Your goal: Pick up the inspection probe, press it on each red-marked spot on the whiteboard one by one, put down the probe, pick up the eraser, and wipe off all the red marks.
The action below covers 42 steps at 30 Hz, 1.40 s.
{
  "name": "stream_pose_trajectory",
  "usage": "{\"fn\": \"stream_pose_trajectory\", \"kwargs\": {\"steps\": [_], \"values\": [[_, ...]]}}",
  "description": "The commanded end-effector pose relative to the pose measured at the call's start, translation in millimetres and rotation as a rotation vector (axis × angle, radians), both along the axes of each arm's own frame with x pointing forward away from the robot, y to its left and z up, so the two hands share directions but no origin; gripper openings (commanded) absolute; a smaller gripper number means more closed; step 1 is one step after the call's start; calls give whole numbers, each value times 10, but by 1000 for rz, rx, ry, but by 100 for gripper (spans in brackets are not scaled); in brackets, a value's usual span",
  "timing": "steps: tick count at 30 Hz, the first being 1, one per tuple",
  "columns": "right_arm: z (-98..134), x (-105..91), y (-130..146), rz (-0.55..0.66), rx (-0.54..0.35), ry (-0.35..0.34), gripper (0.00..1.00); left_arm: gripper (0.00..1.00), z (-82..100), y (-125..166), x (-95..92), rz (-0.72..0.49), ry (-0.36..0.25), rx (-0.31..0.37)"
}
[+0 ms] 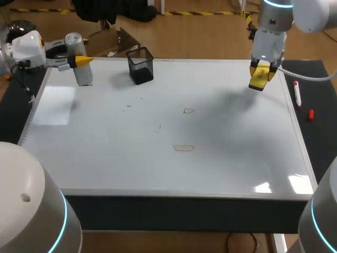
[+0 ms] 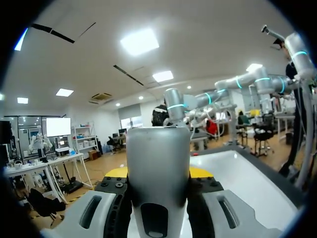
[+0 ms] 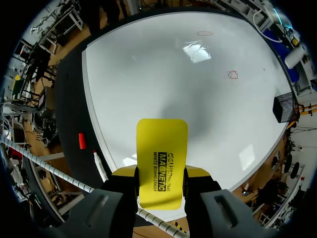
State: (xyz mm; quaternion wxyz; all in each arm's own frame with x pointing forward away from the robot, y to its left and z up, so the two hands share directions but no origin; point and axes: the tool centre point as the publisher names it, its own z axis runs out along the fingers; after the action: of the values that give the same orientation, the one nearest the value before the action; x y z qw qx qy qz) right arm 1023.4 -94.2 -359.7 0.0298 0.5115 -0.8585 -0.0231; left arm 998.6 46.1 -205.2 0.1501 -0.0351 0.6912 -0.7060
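Evidently poised for wiping, the right gripper (image 1: pixel 260 77) clamps the eraser (image 3: pixel 162 153) over the whiteboard (image 1: pixel 105 158), while the left gripper (image 1: pixel 79 61) holds the probe (image 2: pixel 157 163) aside, off the red marks (image 1: pixel 184 148).

Grips the silver inspection probe (image 1: pixel 83 76) upright in the left gripper (image 1: pixel 83 61) at the far left corner of the whiteboard (image 1: pixel 105 158). Holds the yellow eraser (image 1: pixel 257 83) in the right gripper (image 1: pixel 261 69) over the far right corner. Shows two faint red marks near the middle, one (image 1: pixel 188 110) farther, one (image 1: pixel 184 148) nearer. Has a black mesh cup (image 1: pixel 140 66) near the probe, and a marker (image 1: pixel 297 94) and red cap (image 1: pixel 310 114) on the dark mat (image 1: pixel 316 137) beside the right edge.
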Motion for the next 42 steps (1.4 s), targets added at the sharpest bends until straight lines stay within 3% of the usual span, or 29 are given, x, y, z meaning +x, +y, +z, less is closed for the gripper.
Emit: {"fn": "stream_pose_trajectory", "kwargs": {"steps": [1,6,9,15,28,35,42], "values": [[8,11,-6,2,-3,2,0,0,4,4,26,-8,0,0],[8,11,-6,2,-3,2,0,0,4,4,26,-8,0,0],[52,-232,310,38,-20,2,0,0,4,4,26,-8,0,0],[-18,-416,460,80,-24,-7,0,0,4,4,26,-8,0,0],[15,-986,1379,275,-14,-22,0,0,4,4,26,-8,0,0],[-47,-1149,1865,369,11,-21,0,0,4,4,26,-8,0,0],[-181,-1190,2262,460,26,-3,0,0,4,4,26,-8,0,0]]}}
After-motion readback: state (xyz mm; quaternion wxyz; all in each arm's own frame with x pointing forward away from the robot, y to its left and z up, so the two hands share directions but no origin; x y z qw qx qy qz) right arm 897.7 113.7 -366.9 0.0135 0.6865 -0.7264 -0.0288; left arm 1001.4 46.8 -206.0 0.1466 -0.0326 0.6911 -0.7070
